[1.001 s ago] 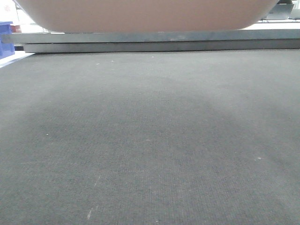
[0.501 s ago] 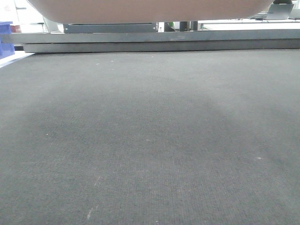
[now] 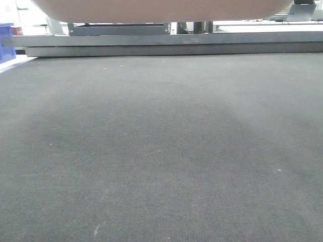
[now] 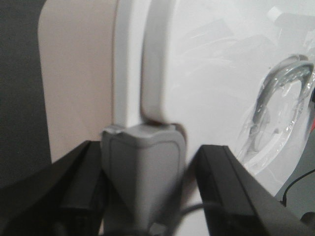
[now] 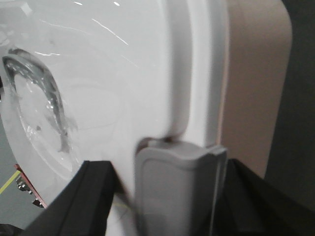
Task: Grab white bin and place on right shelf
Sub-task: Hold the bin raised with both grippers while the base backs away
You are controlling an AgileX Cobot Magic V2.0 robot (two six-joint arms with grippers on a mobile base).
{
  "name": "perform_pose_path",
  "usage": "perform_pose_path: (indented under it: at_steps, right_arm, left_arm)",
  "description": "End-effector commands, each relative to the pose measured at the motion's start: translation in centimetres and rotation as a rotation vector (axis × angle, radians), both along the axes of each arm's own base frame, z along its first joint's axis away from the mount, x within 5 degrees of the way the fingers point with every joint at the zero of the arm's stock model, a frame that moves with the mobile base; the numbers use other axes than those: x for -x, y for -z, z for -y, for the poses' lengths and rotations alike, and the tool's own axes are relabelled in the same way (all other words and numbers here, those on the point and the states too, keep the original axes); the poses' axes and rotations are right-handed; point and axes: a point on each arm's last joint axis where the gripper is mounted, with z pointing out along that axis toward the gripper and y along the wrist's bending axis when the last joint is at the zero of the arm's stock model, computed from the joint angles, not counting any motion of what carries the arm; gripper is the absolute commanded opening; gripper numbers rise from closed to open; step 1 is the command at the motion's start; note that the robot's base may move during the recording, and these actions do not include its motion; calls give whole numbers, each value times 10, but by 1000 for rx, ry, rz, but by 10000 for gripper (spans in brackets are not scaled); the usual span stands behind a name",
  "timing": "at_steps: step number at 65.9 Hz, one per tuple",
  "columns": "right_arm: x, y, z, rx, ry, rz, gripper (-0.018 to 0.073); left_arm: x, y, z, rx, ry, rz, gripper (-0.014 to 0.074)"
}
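The white bin (image 3: 161, 10) hangs at the top of the front view, its pinkish underside lifted off the dark table top (image 3: 161, 151). In the left wrist view its glossy lid (image 4: 211, 73) and pinkish side (image 4: 74, 73) fill the frame. My left gripper (image 4: 150, 152) is shut across the grey latch (image 4: 142, 172) on the bin's rim. In the right wrist view my right gripper (image 5: 165, 169) is shut across the other grey latch (image 5: 177, 191), beside the lid (image 5: 123, 73). A long grey metal edge (image 3: 202, 40) runs behind the table; I cannot tell whether it is the right shelf.
A blue bin (image 3: 6, 43) stands at the far left edge of the front view. The lid's recessed handle shows in the left wrist view (image 4: 275, 93) and in the right wrist view (image 5: 39, 83). Metal uprights (image 3: 192, 27) show below the bin.
The bin has risen since one second ago, uncovering the metal frame and uprights behind it. Since half a second ago it has barely moved.
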Motion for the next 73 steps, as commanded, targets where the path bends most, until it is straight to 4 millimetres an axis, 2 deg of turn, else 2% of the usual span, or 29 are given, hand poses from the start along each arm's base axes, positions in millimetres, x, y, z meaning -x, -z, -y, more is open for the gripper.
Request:
perform_pose_path:
  at_steps: [1, 73]
  right_arm:
    - [24, -24, -17, -160, -209, 36, 464]
    - [22, -25, -16, -166, -184, 48, 464]
  left_arm:
    - [14, -25, 9, 144, 68, 69, 248]
    - [15, -24, 9, 140, 82, 63, 248]
